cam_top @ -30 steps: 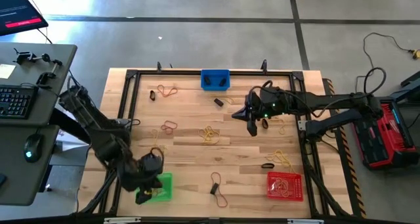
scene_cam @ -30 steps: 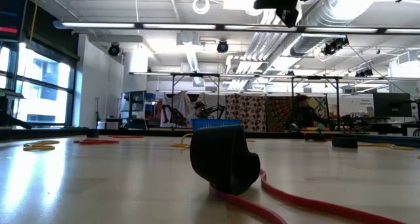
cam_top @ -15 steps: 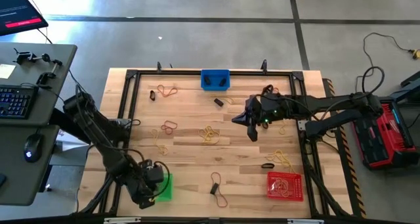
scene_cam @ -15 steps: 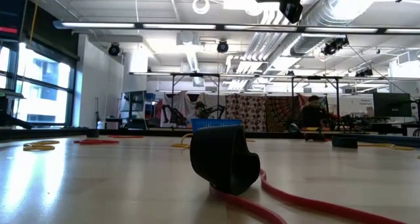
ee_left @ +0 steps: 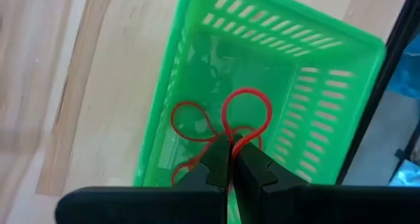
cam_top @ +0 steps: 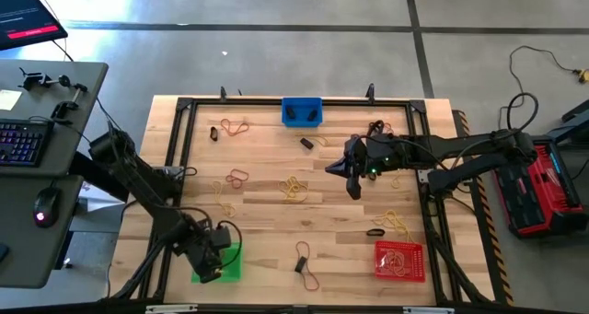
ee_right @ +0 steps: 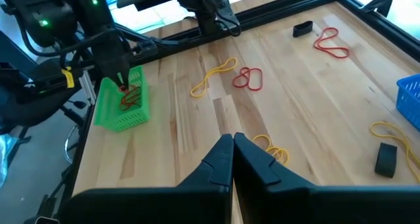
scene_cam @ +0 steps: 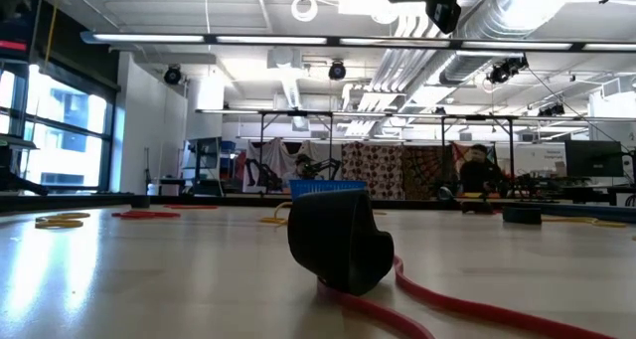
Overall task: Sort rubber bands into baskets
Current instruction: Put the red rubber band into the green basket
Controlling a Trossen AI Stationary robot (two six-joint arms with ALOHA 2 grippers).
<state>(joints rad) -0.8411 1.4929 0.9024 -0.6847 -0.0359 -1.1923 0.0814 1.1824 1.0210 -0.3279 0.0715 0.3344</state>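
Note:
My left gripper (cam_top: 213,266) is over the green basket (cam_top: 231,257) at the table's near left, shut on a red rubber band (ee_left: 247,111). More red bands (ee_left: 189,122) lie inside the green basket (ee_left: 328,86). My right gripper (cam_top: 354,183) is shut and empty above the table's middle right; it also shows in its own wrist view (ee_right: 233,144). The blue basket (cam_top: 302,111) stands at the far edge and the red basket (cam_top: 399,261) at the near right. Yellow (cam_top: 294,189), red (cam_top: 238,177) and black (cam_top: 306,144) bands lie loose on the wood. My left gripper pinches the red band between its two fingertips where the loop narrows (ee_left: 231,144). The fingers point down into the green basket's opening. The band's round loop sticks out past the fingertips over the basket's inside; whether it touches the basket floor, I cannot tell.
A dark frame (cam_top: 184,107) runs round the table. A thick black band (scene_cam: 338,240) with a red band (scene_cam: 447,301) lies near the near edge. More bands lie at the far left (cam_top: 237,127) and near the red basket (cam_top: 396,222). A desk with a keyboard (cam_top: 23,139) stands left.
My left arm has moved down, its gripper staying over the green basket. My right gripper has shifted slightly and stays shut.

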